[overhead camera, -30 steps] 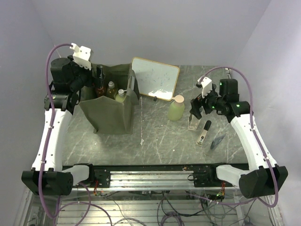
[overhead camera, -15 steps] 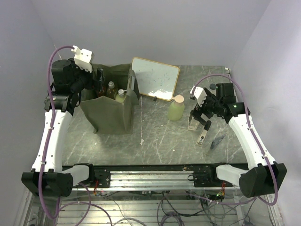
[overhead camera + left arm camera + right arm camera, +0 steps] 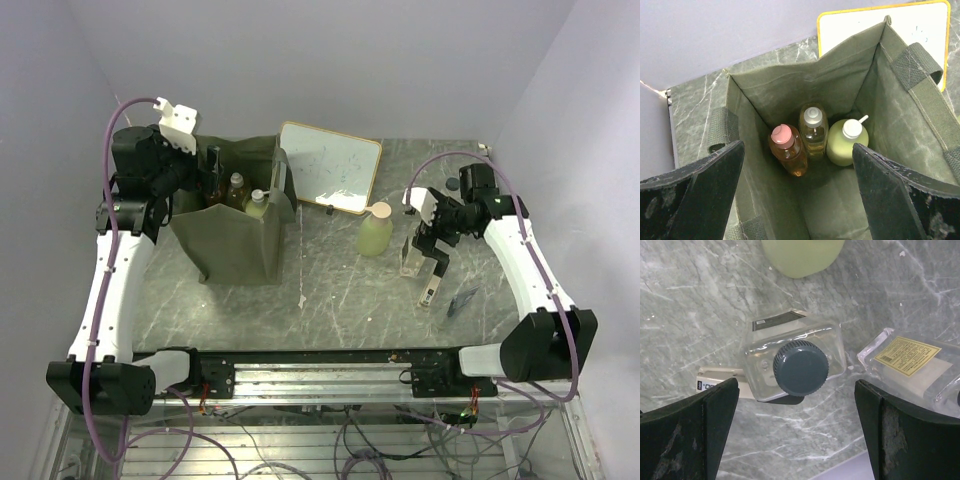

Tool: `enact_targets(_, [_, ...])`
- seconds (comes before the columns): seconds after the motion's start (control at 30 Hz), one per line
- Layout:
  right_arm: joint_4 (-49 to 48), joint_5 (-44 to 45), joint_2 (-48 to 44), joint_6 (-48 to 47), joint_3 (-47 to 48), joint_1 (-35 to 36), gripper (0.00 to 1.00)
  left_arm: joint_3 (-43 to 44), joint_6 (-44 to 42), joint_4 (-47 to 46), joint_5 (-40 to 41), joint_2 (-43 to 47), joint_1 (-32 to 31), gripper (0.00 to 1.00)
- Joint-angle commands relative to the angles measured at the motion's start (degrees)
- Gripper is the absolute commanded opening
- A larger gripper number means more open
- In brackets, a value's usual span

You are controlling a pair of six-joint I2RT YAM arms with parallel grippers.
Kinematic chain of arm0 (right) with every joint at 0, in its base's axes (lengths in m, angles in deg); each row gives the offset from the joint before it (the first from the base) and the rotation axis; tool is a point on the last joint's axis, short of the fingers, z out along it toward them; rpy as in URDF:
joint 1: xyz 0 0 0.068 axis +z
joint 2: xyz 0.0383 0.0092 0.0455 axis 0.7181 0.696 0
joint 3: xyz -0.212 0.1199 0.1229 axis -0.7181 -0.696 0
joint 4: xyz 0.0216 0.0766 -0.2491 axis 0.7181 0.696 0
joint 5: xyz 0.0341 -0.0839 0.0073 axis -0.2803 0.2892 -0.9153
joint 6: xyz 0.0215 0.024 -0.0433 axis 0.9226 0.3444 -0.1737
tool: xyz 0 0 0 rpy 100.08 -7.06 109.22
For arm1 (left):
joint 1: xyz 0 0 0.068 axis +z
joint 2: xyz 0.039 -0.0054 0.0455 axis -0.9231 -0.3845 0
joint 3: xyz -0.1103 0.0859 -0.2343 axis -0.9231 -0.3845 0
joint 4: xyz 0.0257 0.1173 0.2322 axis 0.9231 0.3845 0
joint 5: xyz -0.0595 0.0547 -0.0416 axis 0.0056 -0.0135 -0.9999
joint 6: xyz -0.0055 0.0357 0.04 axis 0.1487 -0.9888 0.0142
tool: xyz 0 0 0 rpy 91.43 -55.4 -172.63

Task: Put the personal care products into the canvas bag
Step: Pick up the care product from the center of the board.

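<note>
— Inside the bag (image 3: pixel 765 90), three bottles (image 3: pixel 812 132) are standing?
— Yes; right of it, one green bottle (image 3: pixel 375 232) and two clear bottles (image 3: pixel 765 355) are sitting. Left claw (image 3: pixel 797 150) is gaping empty over the bag; right claw (image 3: pixel 796 385), over one clear bottle.

Overhead view: even, diffuse light from above, with a faint lilac cast on the walls. Shadows at the foot of the canvas bag (image 3: pixel 235 245) and across the table (image 3: pixel 330 290) are soft-edged, and the whiteboard (image 3: pixel 330 168) is almost washed out to white. Left wrist view: the bag's interior darkens toward its floor, while the tops of the bottles (image 3: pixel 813 131) inside are brightly lit. The fingers (image 3: pixel 692 200) of the left gripper (image 3: pixel 797 148) appear as near-black, slightly soft masses. Right wrist view: focus is sharp on the clear bottle (image 3: pixel 796 362), with small glints on its plastic. The fingers (image 3: pixel 685 437) of the right gripper (image 3: pixel 796 385) are dark and blurred in the lower corners.
</note>
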State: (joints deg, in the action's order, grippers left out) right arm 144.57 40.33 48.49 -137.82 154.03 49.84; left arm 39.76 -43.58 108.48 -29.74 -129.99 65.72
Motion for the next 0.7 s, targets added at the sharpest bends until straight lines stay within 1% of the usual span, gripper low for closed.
enact_targets(0.0, [3.50,-2.31,2.38,-4.99,3.17,-0.69,1.00,0.65,0.07,-0.04,0.35,-0.53,0.11,0.99])
enact_targets(0.27, [5.74,-4.03,8.79,-8.34,6.61,-0.81,1.00,1.54,-0.45,0.77,0.44,-1.44,0.17,0.99])
enact_targets(0.47, [7.99,-6.01,12.95,-10.62,9.28,-0.86,1.00,2.24,-0.65,1.59,-0.94,-1.49,0.10,0.99])
enact_targets(0.67, [9.48,-6.73,15.82,-11.30,9.99,-0.88,0.95,2.39,-0.48,2.28,-2.75,-1.40,0.09,0.99])
